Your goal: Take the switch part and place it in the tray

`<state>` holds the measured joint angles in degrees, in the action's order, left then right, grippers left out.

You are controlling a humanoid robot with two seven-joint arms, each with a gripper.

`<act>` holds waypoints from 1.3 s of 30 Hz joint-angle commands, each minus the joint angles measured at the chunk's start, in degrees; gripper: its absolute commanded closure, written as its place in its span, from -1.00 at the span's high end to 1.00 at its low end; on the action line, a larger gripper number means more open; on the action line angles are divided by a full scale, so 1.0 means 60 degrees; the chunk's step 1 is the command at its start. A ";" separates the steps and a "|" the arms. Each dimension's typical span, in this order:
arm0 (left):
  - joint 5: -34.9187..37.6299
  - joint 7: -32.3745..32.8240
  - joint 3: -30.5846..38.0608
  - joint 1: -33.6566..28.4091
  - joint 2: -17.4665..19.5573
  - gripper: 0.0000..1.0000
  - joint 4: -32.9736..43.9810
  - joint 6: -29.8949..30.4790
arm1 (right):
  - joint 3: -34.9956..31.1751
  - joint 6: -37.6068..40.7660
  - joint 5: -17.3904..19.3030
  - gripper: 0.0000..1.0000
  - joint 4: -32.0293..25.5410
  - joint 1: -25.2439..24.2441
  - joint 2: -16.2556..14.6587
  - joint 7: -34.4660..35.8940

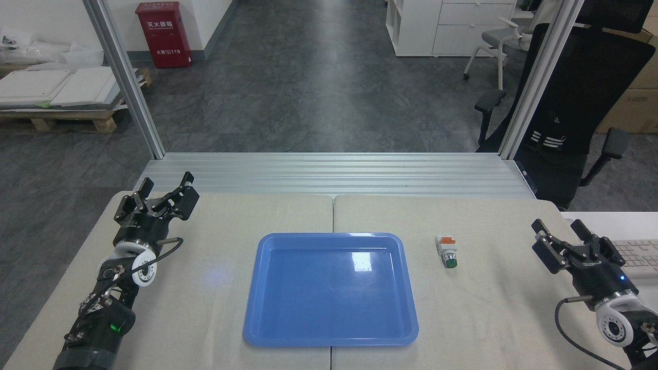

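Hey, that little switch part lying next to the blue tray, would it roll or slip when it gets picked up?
The switch part probably won't roll freely: its white boxy body lies flat on the cloth. Its round green button end looks smooth, so fingers might slip there. It seems small and rigid, likely light.

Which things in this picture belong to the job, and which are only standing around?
For the job:
- switch part, on the table right of the tray
- tray, empty
- left gripper and right gripper, both open

Only around:
- keyboard
- black office chair
- red cabinet
- pallet with white boards
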<state>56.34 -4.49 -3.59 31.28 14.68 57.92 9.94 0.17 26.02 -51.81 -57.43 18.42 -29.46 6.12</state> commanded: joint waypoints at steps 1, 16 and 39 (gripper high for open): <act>0.0044 0.0016 -0.0003 0.0001 0.0000 1.00 -0.0015 -0.0015 | 0.0001 -0.0525 0.0065 0.96 0.0035 0.0575 -0.0040 -0.0825; 0.0000 -0.0013 -0.0003 0.0001 0.0000 1.00 0.0000 -0.0001 | 0.0470 -0.0718 0.0006 0.96 0.0035 0.1398 -0.0553 -0.1122; 0.0000 -0.0013 -0.0003 0.0001 0.0000 1.00 0.0000 -0.0001 | 0.0719 -0.2271 -0.0609 0.96 -0.2880 -0.0243 0.0574 -0.1679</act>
<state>56.34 -4.55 -3.60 31.28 14.68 57.92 9.91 4.74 13.13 -55.30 -73.68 18.36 -28.14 -3.61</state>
